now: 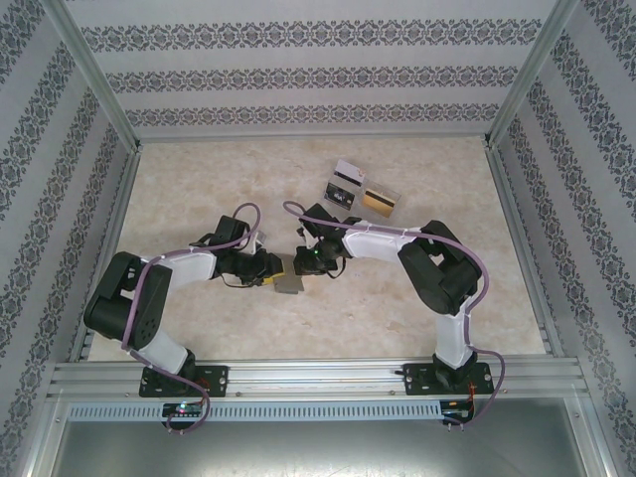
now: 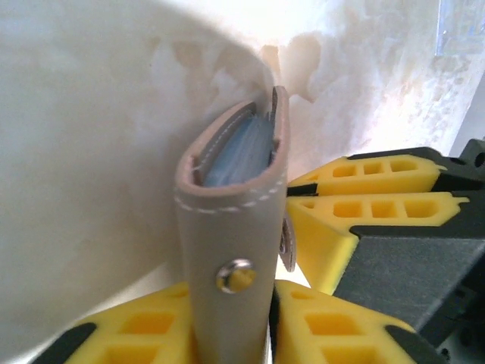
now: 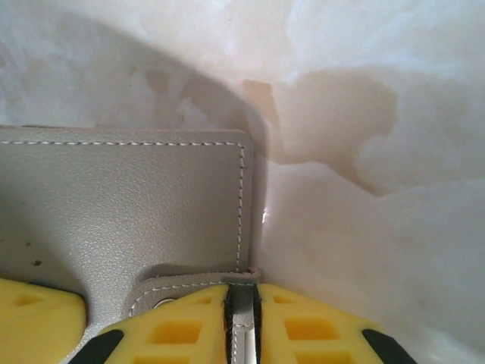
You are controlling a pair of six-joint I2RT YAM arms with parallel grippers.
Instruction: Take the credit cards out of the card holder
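The grey card holder (image 1: pixel 289 286) lies between my two grippers at the table's middle. In the left wrist view the card holder (image 2: pixel 227 227) stands on edge, folded, with pale blue card edges (image 2: pixel 241 152) showing inside its open end. My left gripper (image 2: pixel 231 315) is shut on its spine, just below the metal snap stud (image 2: pixel 235 274). My right gripper (image 3: pixel 242 307) is slightly open at the card holder's strap tab (image 3: pixel 189 287), beside the stitched grey panel (image 3: pixel 136 212). Three credit cards (image 1: pixel 381 202) lie loose on the table behind the right arm; one is gold.
The loose cards sit at the back right of centre: a striped white one (image 1: pixel 346 175), a dark one (image 1: pixel 341 196) and the gold one. My right gripper's yellow fingers (image 2: pixel 364 189) show close beside the holder in the left wrist view. Patterned walls enclose the marbled table (image 1: pixel 199 189).
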